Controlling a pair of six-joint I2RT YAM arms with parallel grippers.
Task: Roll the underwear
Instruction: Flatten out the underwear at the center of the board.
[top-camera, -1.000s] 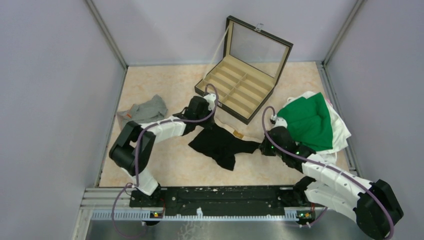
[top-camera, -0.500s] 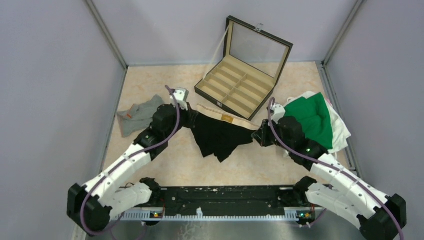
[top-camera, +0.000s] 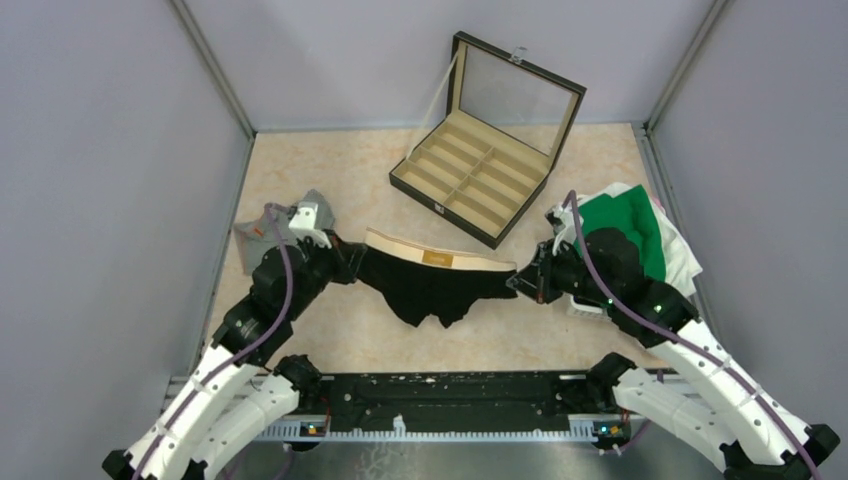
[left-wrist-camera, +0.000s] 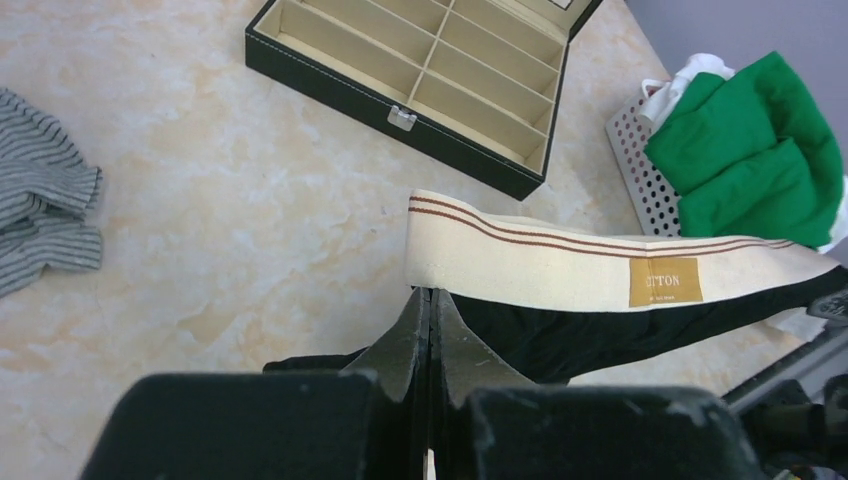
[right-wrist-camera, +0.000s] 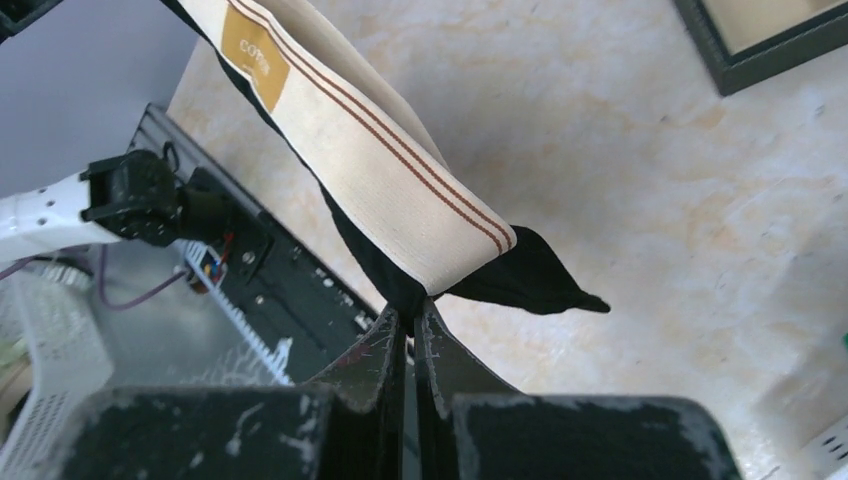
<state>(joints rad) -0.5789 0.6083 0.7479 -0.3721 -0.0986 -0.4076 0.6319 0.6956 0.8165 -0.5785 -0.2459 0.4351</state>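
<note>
The black underwear (top-camera: 432, 290) with a cream waistband and tan label hangs stretched above the table between both grippers. My left gripper (top-camera: 353, 263) is shut on its left end, and my right gripper (top-camera: 517, 283) is shut on its right end. In the left wrist view the jaws of the left gripper (left-wrist-camera: 431, 292) pinch the fabric just under the waistband (left-wrist-camera: 520, 262). In the right wrist view the right gripper (right-wrist-camera: 408, 309) clamps black cloth below the waistband (right-wrist-camera: 385, 175). The grey underwear (top-camera: 258, 236) lies at the left, partly hidden by my left arm, and shows striped (left-wrist-camera: 40, 215) in the left wrist view.
An open compartmented case (top-camera: 478, 180) stands behind the garment, lid raised. Green and white clothes (top-camera: 625, 240) fill a perforated basket (left-wrist-camera: 637, 160) at the right. Grey walls close in three sides, and the arms' black base rail (top-camera: 450, 400) runs along the near edge.
Both arms rose higher above the table. The black underwear went from slack on the table to lifted and stretched. The left wrist swung left, over the grey garment.
</note>
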